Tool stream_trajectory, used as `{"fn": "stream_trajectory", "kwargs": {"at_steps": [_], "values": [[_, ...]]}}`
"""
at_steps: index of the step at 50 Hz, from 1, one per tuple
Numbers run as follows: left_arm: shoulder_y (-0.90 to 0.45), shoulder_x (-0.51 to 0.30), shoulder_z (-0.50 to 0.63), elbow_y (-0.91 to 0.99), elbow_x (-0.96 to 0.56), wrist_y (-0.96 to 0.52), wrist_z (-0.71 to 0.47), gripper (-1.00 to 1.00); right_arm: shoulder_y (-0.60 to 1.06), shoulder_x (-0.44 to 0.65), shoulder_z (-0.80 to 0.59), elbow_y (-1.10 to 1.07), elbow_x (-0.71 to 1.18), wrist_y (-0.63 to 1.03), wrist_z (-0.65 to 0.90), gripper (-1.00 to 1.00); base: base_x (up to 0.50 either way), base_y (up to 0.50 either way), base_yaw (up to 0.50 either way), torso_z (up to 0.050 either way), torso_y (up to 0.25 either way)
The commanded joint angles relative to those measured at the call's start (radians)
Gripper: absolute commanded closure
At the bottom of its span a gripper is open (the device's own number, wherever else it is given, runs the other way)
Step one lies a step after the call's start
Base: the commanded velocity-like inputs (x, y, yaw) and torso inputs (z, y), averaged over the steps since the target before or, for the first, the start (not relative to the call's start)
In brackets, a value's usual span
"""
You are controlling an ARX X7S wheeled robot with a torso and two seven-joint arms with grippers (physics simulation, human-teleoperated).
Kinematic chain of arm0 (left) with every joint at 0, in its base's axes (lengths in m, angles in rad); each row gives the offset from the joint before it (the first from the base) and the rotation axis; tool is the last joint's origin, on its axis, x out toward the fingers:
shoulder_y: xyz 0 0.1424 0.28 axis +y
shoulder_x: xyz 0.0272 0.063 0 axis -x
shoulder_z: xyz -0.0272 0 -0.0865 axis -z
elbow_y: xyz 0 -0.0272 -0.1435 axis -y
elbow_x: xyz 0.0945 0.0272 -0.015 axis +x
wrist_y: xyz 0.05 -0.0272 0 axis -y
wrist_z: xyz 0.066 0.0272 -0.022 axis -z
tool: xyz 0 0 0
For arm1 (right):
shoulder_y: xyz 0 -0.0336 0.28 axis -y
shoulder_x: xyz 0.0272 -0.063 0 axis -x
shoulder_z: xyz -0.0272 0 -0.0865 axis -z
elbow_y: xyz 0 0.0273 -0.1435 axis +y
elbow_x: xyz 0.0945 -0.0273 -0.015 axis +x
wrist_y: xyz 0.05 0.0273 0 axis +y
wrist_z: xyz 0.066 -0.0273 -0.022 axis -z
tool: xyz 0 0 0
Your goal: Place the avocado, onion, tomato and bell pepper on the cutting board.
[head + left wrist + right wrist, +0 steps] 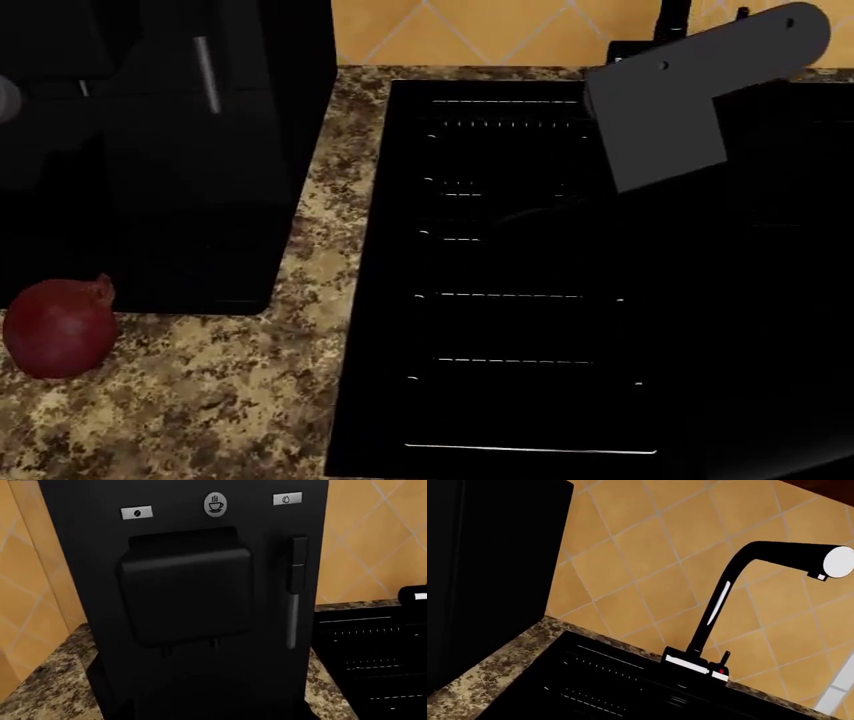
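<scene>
The onion [60, 325], a dark maroon bulb with a papery tip, lies on the granite counter [227, 400] at the near left of the head view, just in front of the black coffee machine. The avocado, tomato, bell pepper and cutting board are out of view. A grey link of my right arm [667, 120] reaches over the far side of the sink, and its fingers do not show. The left wrist view shows just the tips of the jaws at its bottom edge; the right wrist view shows no jaws. The left wrist view faces the coffee machine and the right wrist view faces the tap.
A tall black coffee machine [193, 580] stands on the counter at the left [160, 150]. To its right is a black ribbed sink and drainer [521, 280]. A black tap [727, 595] rises in front of the orange tiled wall [647, 555].
</scene>
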Motion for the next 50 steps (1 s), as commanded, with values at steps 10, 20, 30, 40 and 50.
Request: {"fn": "stream_trajectory", "kwargs": {"at_steps": [10, 20, 30, 40, 50], "values": [[-0.061, -0.085, -0.020, -0.105, -0.415, -0.115, -0.288, -1.00, -0.029, -0.017, 0.040, -0.014, 0.001, -0.003, -0.030, -1.00, 0.00, 0.00, 0.00, 0.000, 0.000], [-0.059, -0.116, 0.016, -0.179, -0.507, -0.112, -0.359, -1.00, -0.029, -0.018, 0.032, -0.005, 0.002, -0.010, -0.028, -1.00, 0.00, 0.00, 0.00, 0.000, 0.000], [-0.052, -0.134, 0.047, -0.247, -0.570, -0.099, -0.415, -1.00, -0.033, -0.020, 0.033, -0.012, 0.008, -0.002, -0.024, -1.00, 0.00, 0.00, 0.00, 0.000, 0.000], [-0.038, -0.146, 0.064, -0.297, -0.673, -0.104, -0.507, -1.00, -0.030, -0.018, 0.033, -0.017, 0.013, 0.007, -0.021, -1.00, 0.00, 0.00, 0.00, 0.000, 0.000], [-0.054, -0.166, 0.095, -0.380, -0.924, -0.099, -0.727, -1.00, -0.025, -0.017, 0.030, -0.012, 0.016, 0.001, -0.022, -1.00, 0.00, 0.00, 0.00, 0.000, 0.000]]}}
